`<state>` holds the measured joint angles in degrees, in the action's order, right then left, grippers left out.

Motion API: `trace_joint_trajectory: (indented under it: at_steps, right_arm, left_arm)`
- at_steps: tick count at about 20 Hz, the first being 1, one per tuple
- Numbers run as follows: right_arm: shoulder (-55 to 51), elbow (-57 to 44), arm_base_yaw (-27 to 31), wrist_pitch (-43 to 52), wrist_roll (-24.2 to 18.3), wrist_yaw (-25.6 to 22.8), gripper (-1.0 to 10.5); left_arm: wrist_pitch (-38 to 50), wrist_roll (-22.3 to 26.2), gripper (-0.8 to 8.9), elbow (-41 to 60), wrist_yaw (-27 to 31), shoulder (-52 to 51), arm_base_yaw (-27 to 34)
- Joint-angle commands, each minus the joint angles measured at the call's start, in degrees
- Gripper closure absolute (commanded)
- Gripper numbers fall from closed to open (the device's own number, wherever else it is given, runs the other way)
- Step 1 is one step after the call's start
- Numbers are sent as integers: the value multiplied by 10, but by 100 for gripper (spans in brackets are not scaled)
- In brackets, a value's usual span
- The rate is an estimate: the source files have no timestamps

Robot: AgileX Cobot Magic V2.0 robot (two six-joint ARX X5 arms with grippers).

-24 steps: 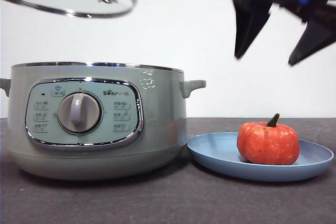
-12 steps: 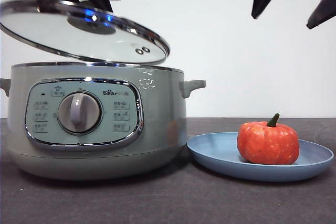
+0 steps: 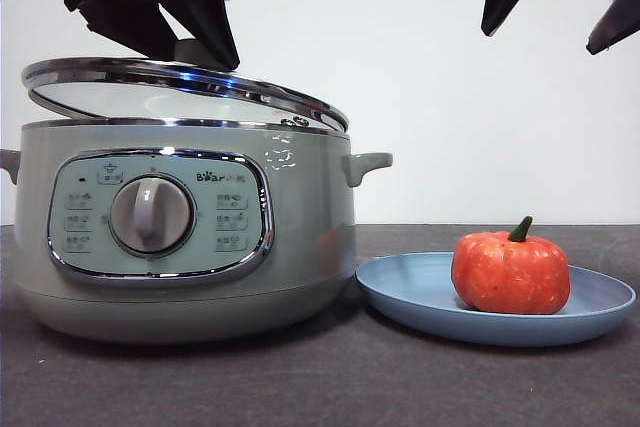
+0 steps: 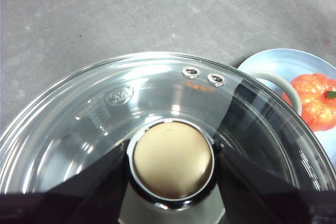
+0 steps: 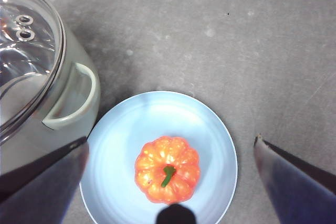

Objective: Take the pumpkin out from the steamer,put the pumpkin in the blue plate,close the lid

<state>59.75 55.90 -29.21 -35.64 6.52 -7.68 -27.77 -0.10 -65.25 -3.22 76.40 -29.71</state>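
Pumpkin (image 3: 510, 272) sits in the blue plate (image 3: 400, 292), upright, green stem up. From the right wrist camera I see it resting roughly in the middle of the plate. Plate lies flat on the dark grey table (image 3: 320, 387), just beside the steamer (image 3: 300, 237) on the side with the handle; I can't tell from the front whether plate rim and pot wall touch.

Left gripper (image 3: 185, 47) is above the steamer, jaws pinched on the knob (image 4: 172, 158) of the lid (image 3: 180, 87), one jaw on each side of it as the left wrist camera shows. The lid is tilted: in the front view its edge nearest the plate meets or nearly meets the pot's chrome rim, while the opposite edge is raised with a clear gap under it. Lid is glass; I can see two small steam vents (image 4: 203, 75) near its edge and the pot's interior through it.

Right gripper (image 5: 170, 156) hangs high over the plate, jaws spread wide, holding nothing, well clear of the pumpkin below. In the front view only its two dark jaw tips show at the top corner.

Steamer's control panel and dial (image 3: 150, 214) face the front camera.
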Motion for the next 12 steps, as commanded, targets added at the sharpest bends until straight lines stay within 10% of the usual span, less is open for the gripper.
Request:
trace_joint_trajectory:
  at_steps: [1, 10, 12]
  right_arm:
    - [-1, -5, 0, 2, 5, -2, 350]
    - [-1, -5, 0, -1, 5, -2, 350]
    - [-1, -5, 0, -1, 5, -2, 350]
  left_arm:
    - [22, -3, 822, -9, -2, 4, -2]
    - [-31, 3, 784, -9, 2, 31, -4]
    - [-30, 3, 481, -9, 2, 31, -2]
